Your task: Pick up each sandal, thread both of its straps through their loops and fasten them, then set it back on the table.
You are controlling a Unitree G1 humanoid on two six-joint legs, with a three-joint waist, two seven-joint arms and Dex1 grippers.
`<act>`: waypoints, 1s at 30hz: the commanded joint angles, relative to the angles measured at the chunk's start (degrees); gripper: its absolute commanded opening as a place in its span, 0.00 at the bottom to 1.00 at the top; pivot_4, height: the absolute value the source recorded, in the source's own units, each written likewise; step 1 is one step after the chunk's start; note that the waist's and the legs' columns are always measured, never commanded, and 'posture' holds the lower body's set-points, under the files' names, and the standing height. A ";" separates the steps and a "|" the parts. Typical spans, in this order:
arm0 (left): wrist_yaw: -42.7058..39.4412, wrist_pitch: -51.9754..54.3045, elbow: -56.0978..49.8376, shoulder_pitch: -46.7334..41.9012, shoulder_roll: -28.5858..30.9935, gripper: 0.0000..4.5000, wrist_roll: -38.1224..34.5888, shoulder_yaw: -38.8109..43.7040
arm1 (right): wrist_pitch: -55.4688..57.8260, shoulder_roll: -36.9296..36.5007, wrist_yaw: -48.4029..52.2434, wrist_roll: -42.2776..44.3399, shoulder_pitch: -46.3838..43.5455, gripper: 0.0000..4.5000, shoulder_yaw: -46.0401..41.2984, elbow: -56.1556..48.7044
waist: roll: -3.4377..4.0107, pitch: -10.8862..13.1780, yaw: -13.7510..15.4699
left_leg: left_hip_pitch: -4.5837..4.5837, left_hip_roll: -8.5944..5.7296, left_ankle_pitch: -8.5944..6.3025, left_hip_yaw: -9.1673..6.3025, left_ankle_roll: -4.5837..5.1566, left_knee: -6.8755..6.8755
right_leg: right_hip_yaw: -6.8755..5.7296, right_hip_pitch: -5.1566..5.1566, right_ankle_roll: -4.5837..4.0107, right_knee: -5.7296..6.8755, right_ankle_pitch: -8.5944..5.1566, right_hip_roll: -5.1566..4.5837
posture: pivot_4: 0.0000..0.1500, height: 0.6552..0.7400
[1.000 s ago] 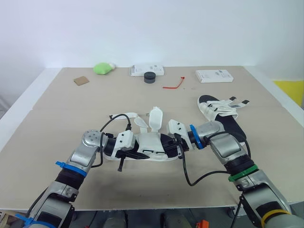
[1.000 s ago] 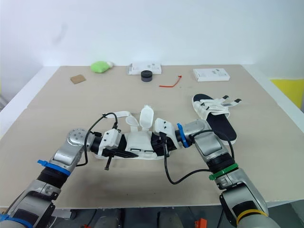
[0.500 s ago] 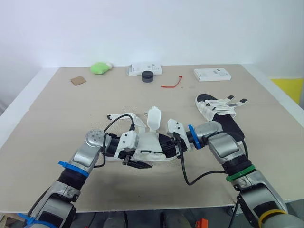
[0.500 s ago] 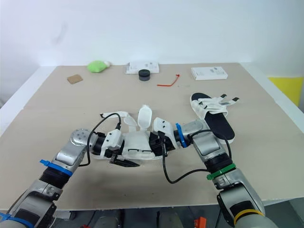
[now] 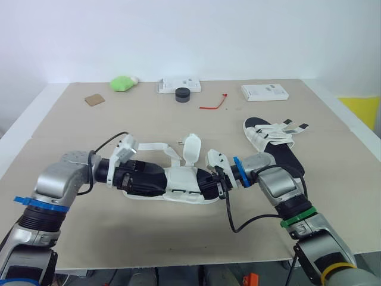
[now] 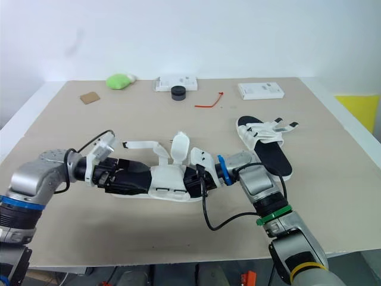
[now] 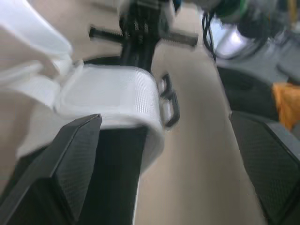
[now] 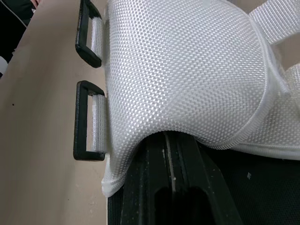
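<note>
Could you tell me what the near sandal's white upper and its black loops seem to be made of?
White woven upper: apparently matte synthetic mesh fabric, given its fine regular weave and stitched edge. Black rectangular loops: probably hard moulded plastic, smooth with a slight sheen; coated metal is possible.

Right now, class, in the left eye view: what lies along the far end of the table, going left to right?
brown card → green lump → black round tin → red tie → white box
</note>
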 commanded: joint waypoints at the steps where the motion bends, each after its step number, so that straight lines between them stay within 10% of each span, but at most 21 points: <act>1: 4.68 3.92 0.59 -2.09 -1.42 1.00 -3.65 4.31 | 1.30 1.43 -1.37 -2.06 4.21 0.00 4.15 2.82 | -0.01 -0.01 -0.17 | 0.00 0.03 -0.02 0.00 0.01 0.00 | 0.00 0.03 -0.02 0.00 -0.01 0.03 | 1.00 1.00; 30: 23.74 20.64 32.28 -11.70 -9.13 1.00 -2.15 11.50 | -4.51 2.86 -4.26 -2.71 8.55 0.00 4.01 3.23 | -0.29 -0.08 -1.01 | 0.41 0.95 -0.55 -0.01 -0.07 -0.10 | 0.13 0.14 -0.79 0.24 -0.43 1.17 | 1.00 1.00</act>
